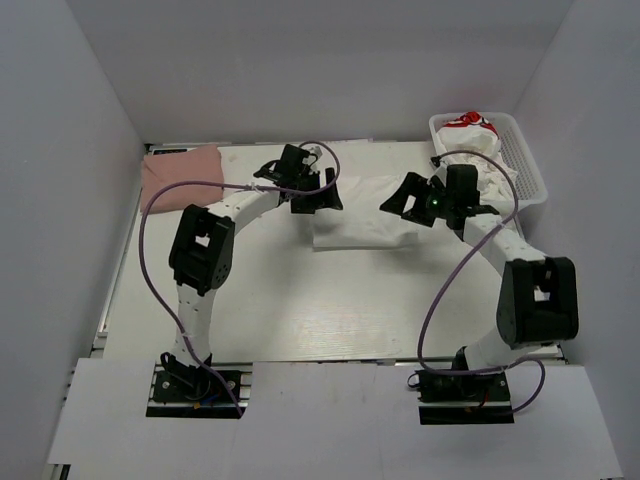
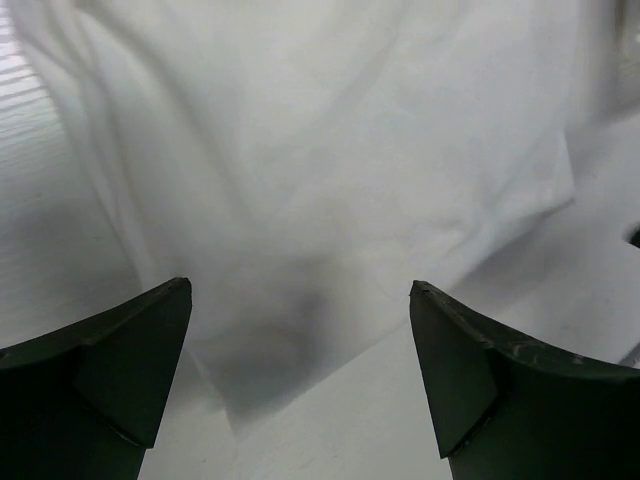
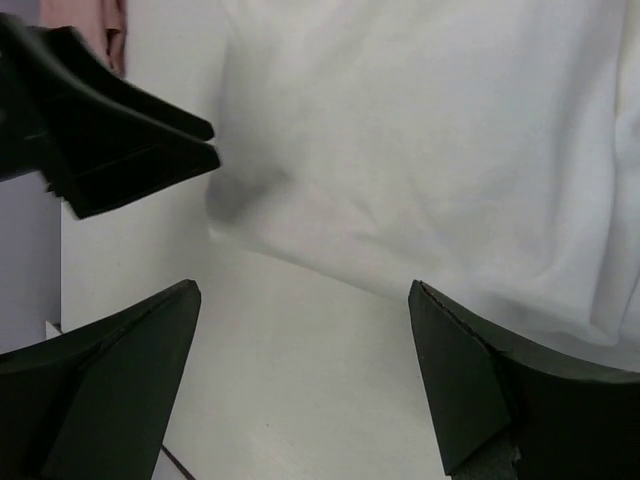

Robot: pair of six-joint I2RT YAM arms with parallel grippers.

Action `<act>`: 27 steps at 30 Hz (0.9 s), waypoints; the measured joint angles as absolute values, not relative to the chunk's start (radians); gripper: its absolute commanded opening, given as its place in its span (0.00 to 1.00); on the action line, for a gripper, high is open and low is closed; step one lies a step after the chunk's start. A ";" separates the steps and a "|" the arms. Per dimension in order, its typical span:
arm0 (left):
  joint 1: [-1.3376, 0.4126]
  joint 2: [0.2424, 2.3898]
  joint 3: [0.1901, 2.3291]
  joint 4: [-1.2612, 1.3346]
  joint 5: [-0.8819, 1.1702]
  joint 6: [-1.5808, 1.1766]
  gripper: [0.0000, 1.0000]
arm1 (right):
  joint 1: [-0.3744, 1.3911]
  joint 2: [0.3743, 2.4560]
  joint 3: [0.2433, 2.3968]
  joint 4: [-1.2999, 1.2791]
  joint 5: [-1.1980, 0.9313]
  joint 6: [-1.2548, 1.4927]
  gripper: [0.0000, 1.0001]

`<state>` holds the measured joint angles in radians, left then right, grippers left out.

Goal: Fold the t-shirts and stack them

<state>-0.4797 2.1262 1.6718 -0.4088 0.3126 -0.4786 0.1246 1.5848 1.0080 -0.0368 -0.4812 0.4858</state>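
A white t-shirt (image 1: 365,215) lies partly folded in the middle of the table, with a few creases. My left gripper (image 1: 314,198) hangs open just over its left edge, and in the left wrist view the shirt (image 2: 330,170) fills the frame beyond the open gripper (image 2: 300,286). My right gripper (image 1: 406,208) is open over the shirt's right side; its wrist view shows the cloth (image 3: 440,140) ahead of the open gripper (image 3: 305,287). Nothing is held. A folded dusty-pink t-shirt (image 1: 182,172) lies at the far left. More white t-shirts, one with a red print (image 1: 470,124), fill the basket.
The white mesh basket (image 1: 530,165) stands at the far right corner, with cloth spilling over its near side. White walls enclose the table on three sides. In the right wrist view one finger of the left gripper (image 3: 120,150) shows at upper left, with pink cloth (image 3: 90,25) behind it.
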 measured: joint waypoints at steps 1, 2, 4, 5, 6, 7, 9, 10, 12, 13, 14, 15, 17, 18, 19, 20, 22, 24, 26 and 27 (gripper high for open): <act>-0.480 2.127 1.685 -0.429 0.287 -0.479 1.00 | 0.126 1.554 1.008 -0.036 -0.481 0.474 0.90; -0.479 2.133 1.699 -0.451 0.267 -0.479 1.00 | 0.126 1.528 1.008 -0.036 -0.481 0.464 0.90; -0.479 2.165 1.753 -0.506 0.234 -0.479 1.00 | 0.129 1.489 1.008 -0.040 -0.479 0.451 0.90; -0.479 2.192 1.794 -0.534 0.218 -0.479 1.00 | 0.129 1.476 1.008 -0.044 -0.477 0.446 0.90; -0.479 2.217 1.828 -0.555 0.202 -0.479 1.00 | 0.128 1.465 1.008 -0.050 -0.473 0.441 0.90; -0.480 2.245 1.865 -0.580 0.181 -0.479 1.00 | 0.128 1.458 1.008 -0.056 -0.469 0.437 0.90; -0.480 2.294 1.917 -0.611 0.146 -0.479 0.97 | 0.128 1.446 1.008 -0.067 -0.458 0.431 0.90; -0.480 2.311 1.927 -0.623 0.132 -0.479 0.93 | 0.128 1.441 1.008 -0.073 -0.451 0.428 0.90; -0.481 2.352 1.966 -0.666 0.113 -0.484 0.89 | 0.128 1.433 1.008 -0.084 -0.439 0.421 0.90; -0.480 2.358 1.983 -0.675 0.108 -0.482 0.83 | 0.128 1.429 1.008 -0.089 -0.433 0.418 0.90; -0.482 2.367 2.003 -0.682 0.095 -0.485 0.80 | 0.128 1.426 1.008 -0.094 -0.427 0.414 0.90; -0.484 2.378 2.015 -0.687 0.089 -0.486 0.76 | 0.128 1.422 1.008 -0.099 -0.423 0.413 0.90; -0.488 2.401 2.045 -0.697 0.077 -0.488 0.62 | 0.128 1.414 1.004 -0.107 -0.417 0.411 0.90; -0.491 2.403 2.048 -0.696 0.074 -0.488 0.58 | 0.128 1.410 1.003 -0.110 -0.413 0.411 0.90; -0.496 2.410 2.054 -0.702 0.067 -0.483 0.52 | 0.128 1.406 1.002 -0.111 -0.409 0.410 0.90; -0.502 2.419 2.064 -0.704 0.058 -0.476 0.42 | 0.128 1.401 1.000 -0.111 -0.404 0.410 0.90; -0.517 2.432 2.079 -0.709 0.047 -0.463 0.29 | 0.128 1.393 0.999 -0.112 -0.395 0.410 0.90; -0.535 2.443 2.106 -0.718 0.035 -0.442 0.00 | 0.127 1.385 0.996 -0.111 -0.387 0.410 0.90; -0.553 2.454 2.137 -0.738 0.006 -0.411 0.00 | 0.126 1.370 0.986 -0.112 -0.379 0.410 0.90; -0.561 2.459 2.153 -0.754 -0.018 -0.394 0.00 | 0.126 1.361 0.983 -0.117 -0.372 0.410 0.90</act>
<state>-0.5606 2.4592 2.1532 -0.7536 -0.0177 -0.3939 0.1257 1.3613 0.9829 -0.1169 -0.3717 0.4103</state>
